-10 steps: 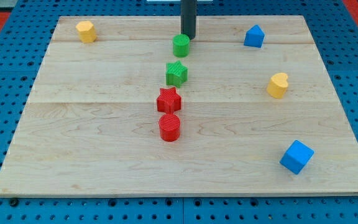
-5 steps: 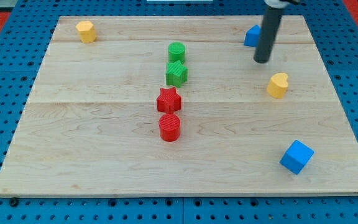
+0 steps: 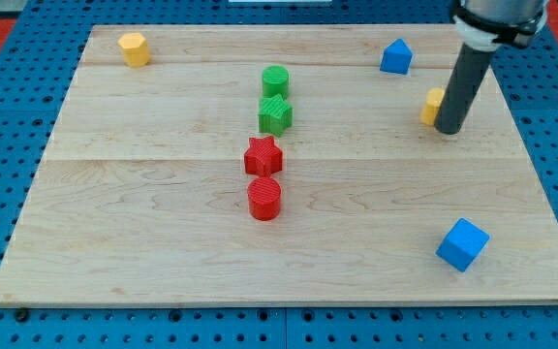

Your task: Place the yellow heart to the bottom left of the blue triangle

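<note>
My tip (image 3: 449, 129), the lower end of a straight dark rod serving as the tool with no jaws to part or close, is resting on the light wooden worktop (image 3: 143, 223), touching the right side of the small yellow heart block (image 3: 433, 105), which it partly hides. The blue triangle block (image 3: 395, 56) is sitting up and left of the tool; a blue cube (image 3: 462, 244) is lying well below it.

No text, label, brand, number or sign can be read anywhere: the table (image 3: 163, 194) is plain wood, and the coloured blocks and the dark rod carry no markings.
</note>
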Tool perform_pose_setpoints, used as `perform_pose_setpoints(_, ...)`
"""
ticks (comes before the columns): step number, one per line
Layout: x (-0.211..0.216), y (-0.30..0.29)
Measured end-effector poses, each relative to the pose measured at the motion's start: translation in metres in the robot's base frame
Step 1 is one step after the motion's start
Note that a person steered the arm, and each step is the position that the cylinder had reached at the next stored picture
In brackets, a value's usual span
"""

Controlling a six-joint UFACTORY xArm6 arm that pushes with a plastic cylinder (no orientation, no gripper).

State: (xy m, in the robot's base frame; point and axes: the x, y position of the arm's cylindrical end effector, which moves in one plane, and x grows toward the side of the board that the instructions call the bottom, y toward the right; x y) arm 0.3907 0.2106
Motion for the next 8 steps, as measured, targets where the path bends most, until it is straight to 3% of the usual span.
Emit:
perform_pose_setpoints(1,-0.007,-0.004)
perform_pose_setpoints(3,-0.074,-0.016)
perform_pose_setpoints(4,-0.078,0.018)
perform_pose_setpoints(5,-0.096,-0.01)
perform_pose_setpoints(7,-0.102,-0.049)
perform_pose_setpoints(8,-0.086,-0.04)
